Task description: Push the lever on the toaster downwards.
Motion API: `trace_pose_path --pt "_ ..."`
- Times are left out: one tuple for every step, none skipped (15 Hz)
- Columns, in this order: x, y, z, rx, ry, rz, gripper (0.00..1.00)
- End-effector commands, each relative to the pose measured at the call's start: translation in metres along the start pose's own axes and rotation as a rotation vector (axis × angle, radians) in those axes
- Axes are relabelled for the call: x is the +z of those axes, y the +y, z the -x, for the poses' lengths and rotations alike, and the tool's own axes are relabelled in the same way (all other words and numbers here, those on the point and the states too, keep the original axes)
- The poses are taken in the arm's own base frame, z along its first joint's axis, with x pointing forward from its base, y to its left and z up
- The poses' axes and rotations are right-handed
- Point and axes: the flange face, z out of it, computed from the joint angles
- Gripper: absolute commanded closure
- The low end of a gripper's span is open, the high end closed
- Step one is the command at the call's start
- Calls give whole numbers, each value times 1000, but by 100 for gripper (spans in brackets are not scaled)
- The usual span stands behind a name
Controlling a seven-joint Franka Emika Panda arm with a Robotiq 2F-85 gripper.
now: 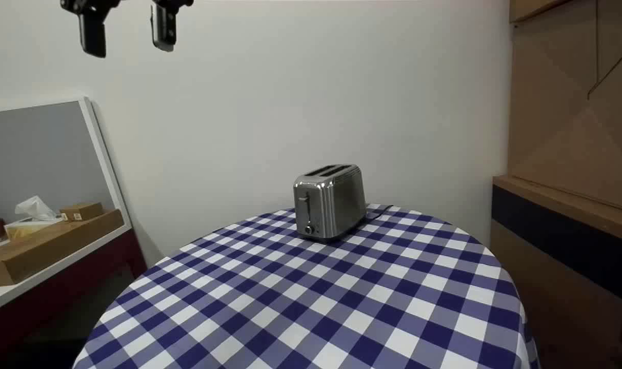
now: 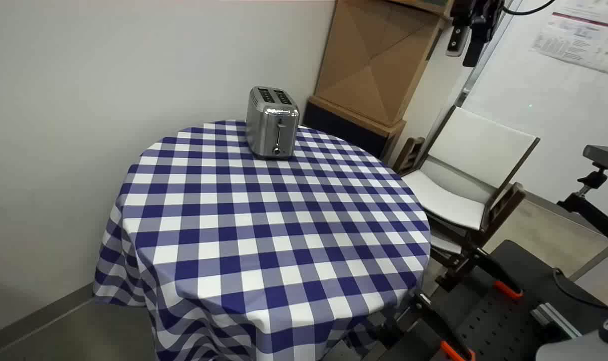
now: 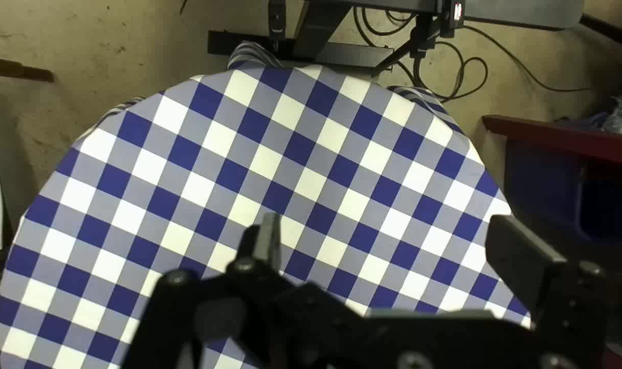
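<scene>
The silver two-slot toaster [image 1: 344, 202] stands upright near the far edge of the table, and also shows in an exterior view [image 2: 258, 128]. Its lever [image 1: 303, 198] is a small tab on the narrow end face, near the top of its vertical slot; it also shows in an exterior view [image 2: 281, 125]. My gripper [image 1: 129, 50] is open and empty, high in the air and well apart from the toaster; it also shows in an exterior view [image 2: 462, 59]. In the wrist view the spread fingers [image 3: 385, 218] hang over the checkered cloth. The toaster is out of the wrist view.
A round table with a blue and white checkered cloth [image 1: 269, 307] bears the toaster. A dark cord [image 1: 380, 213] trails behind it. A wall stands close behind. A large brown panelled box [image 2: 379, 60] and a white chair [image 2: 449, 195] stand beside the table.
</scene>
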Motion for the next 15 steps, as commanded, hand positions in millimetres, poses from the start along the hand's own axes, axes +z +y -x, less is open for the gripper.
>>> trace_pose_path --pt "-1 0 0 0 1 0 0" --pt "-1 0 0 0 1 0 0" --pt "-1 0 0 0 1 0 0" --pt "-1 0 0 0 1 0 0" --pt "-1 0 0 0 1 0 0" --pt "-1 0 0 0 1 0 0" --pt "-1 -1 -2 12 20 20 0" --pt "-1 -2 -8 7 51 49 0" --pt "0 -3 -18 -15 93 71 0" --pt "-1 -3 -30 -17 138 89 0" --pt "-2 -3 -39 -17 189 101 0" --pt "-3 -4 -51 -6 252 118 0" --pt "-2 -5 -62 -1 304 129 0" --pt "1 -5 -75 12 353 139 0" --pt "5 -6 -85 22 398 154 0"
